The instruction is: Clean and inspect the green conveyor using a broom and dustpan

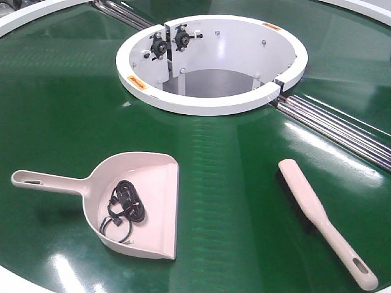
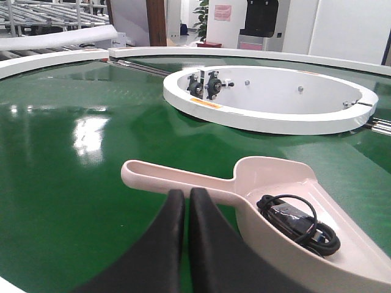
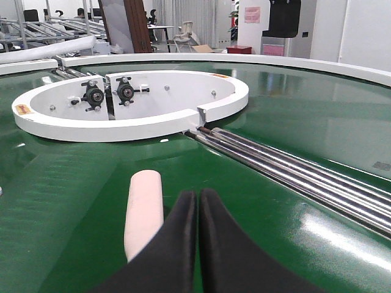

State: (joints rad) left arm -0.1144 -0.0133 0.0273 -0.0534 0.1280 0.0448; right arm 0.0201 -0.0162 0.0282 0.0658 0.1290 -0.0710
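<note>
The dustpan (image 1: pixel 137 198) lies on the green conveyor (image 1: pixel 232 171) at front left, handle pointing left, with a coiled black cable (image 1: pixel 125 207) inside it. The broom (image 1: pixel 324 220) lies at front right, handle toward the front edge. Neither gripper shows in the front view. In the left wrist view my left gripper (image 2: pixel 186 194) is shut and empty, just short of the dustpan's (image 2: pixel 281 201) handle. In the right wrist view my right gripper (image 3: pixel 197 195) is shut and empty, just right of the broom's (image 3: pixel 144 207) head end.
A white ring-shaped hub (image 1: pixel 211 61) with bearings stands in the belt's middle. Silver rollers (image 1: pixel 342 125) run from the hub to the right, and more (image 1: pixel 122 12) at the back left. A white rim (image 2: pixel 49 58) edges the belt.
</note>
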